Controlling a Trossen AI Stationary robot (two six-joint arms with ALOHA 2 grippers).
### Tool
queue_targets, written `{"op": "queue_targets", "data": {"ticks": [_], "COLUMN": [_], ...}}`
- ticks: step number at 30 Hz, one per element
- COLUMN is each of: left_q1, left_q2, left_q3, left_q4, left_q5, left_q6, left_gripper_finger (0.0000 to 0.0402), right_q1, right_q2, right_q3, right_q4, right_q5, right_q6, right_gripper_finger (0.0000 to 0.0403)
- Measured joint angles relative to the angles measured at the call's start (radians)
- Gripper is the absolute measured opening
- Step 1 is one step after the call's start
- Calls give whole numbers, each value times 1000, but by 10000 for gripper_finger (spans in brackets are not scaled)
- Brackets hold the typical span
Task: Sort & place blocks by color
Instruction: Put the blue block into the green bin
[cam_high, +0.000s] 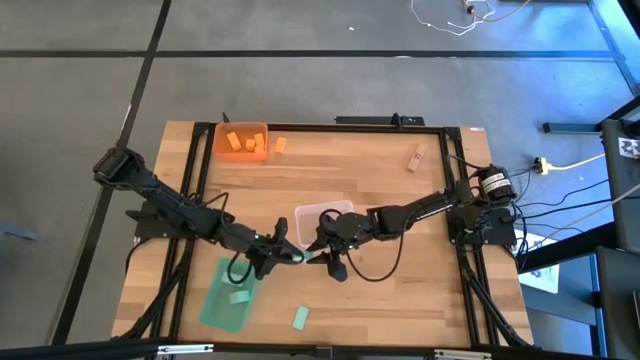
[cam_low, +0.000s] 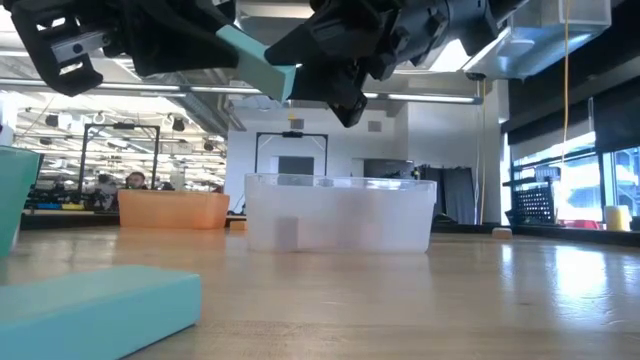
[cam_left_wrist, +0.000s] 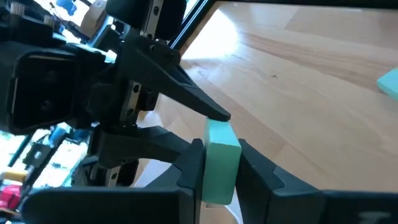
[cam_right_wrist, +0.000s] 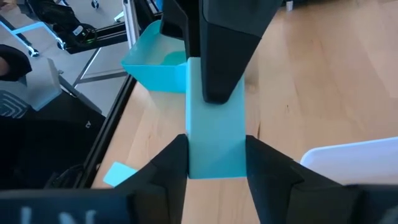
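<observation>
Nearest the low camera lies a loose mint block (cam_low: 95, 300) flat on the wood, and you can read the whole set from it: small, square-edged, rigid, light enough that a pinch across two flat faces should carry it. Expect painted faces to be a little slick, so take them squarely, not on a corner.

Above the table's middle, between the green bin (cam_high: 228, 295) and the clear bin (cam_high: 322, 222), a second mint block (cam_right_wrist: 214, 134) hangs in the air with both grippers at it. Your right gripper (cam_right_wrist: 214, 163) is opening to let go of one end. Your left gripper (cam_left_wrist: 217, 171) has its fingers against the other end, gripping it or very nearly so. Two holds on a stiff block will fight each other, so I'd judge only one should keep it.

Orange blocks (cam_high: 245, 142) sit in the orange bin (cam_high: 221, 139), with one more (cam_high: 281, 145) just beside it. A tan block (cam_high: 414, 158) lies well apart, near the far right.
</observation>
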Motion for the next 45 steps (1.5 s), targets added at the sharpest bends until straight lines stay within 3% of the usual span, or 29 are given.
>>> {"op": "queue_targets", "data": {"ticks": [6,14,19,26,32,39,45], "left_q1": [-6,-62,-119,-227,-305,-368,-428], "left_q2": [-5,-96,-214,-451,-603,-558,-408], "left_q3": [0,0,0,0,2,2,2], "left_q4": [-19,-226,-402,-673,-807,-956,-945], "left_q5": [-27,-68,-67,-78,51,171,267], "left_q6": [-86,-262,-449,-767,-1059,-1402,-1544], "left_gripper_finger": [49,49,49,49,49,49,49], "right_q1": [-2,-26,-36,-37,-37,-37,-37], "right_q2": [0,0,0,0,0,0,0], "right_q3": [0,0,0,0,0,0,0], "right_q4": [-4,-4,-3,0,0,1,14], "right_q5": [15,9,9,7,6,6,6], "right_q6": [-10,-59,-188,-241,-243,-294,-294], "right_gripper_finger": [182,184,185,184,184,184,184]}}
